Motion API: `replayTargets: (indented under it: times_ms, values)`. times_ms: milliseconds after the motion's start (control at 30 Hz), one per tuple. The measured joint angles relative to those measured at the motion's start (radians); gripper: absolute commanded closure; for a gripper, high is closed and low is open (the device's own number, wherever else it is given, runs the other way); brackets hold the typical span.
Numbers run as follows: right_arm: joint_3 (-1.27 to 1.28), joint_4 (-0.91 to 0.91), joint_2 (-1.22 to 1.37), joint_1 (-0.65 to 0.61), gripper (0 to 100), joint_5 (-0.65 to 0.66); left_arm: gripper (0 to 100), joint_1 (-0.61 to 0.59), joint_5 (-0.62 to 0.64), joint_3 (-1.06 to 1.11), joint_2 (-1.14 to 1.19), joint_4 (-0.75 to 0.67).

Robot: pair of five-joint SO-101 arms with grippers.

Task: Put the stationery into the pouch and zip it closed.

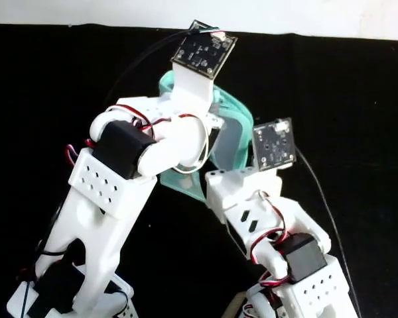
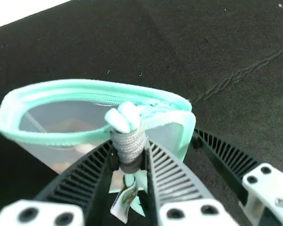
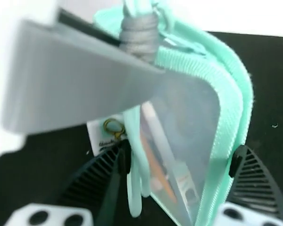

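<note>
Your left claw (image 2: 130, 153) pinches the mint pouch (image 2: 85, 87) by its zipper cord (image 2: 128, 137); your right claw (image 3: 179, 157) clamps its 5 o'clock end.

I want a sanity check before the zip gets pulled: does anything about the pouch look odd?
Yes. The pouch seems held clear of the table, dangling from its grey cord pull, which the left tool clamps. Its mouth gapes wide with the zip unclosed and stationery inside, so the contents might slip out if it tips.
</note>
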Motion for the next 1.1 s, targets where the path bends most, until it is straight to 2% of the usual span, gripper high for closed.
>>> replayTargets:
  times_ms: [367,433,500,533,600,667,933,1100]
  values:
    - [0.147,-0.209,0.0,0.011,68.7,0.0,99,0.0,0.0,0.0,0.002,0.0]
    - [0.153,-0.21,0.0,0.011,77.9,0.0,99,0.0,0.0,0.0,0.002,0.0]
    - [0.157,-0.21,0.0,0.011,95.4,0.0,99,0.0,0.0,0.0,0.002,0.0]
    - [0.157,-0.212,0.0,0.012,99.8,0.0,99,0.0,0.0,0.0,0.002,0.0]
    - [0.158,-0.212,0.0,0.012,96.0,0.0,99,0.0,0.0,0.0,0.002,0.0]
    - [0.158,-0.199,0.0,0.012,99.6,0.0,99,0.0,0.0,0.0,0.002,0.0]
    - [0.157,-0.049,-0.006,0.011,99.4,0.06,99,0.0,0.0,0.0,0.002,0.0]
    - [0.123,0.069,-0.009,0.06,99.4,0.072,99,0.0,0.0,0.0,0.002,0.0]
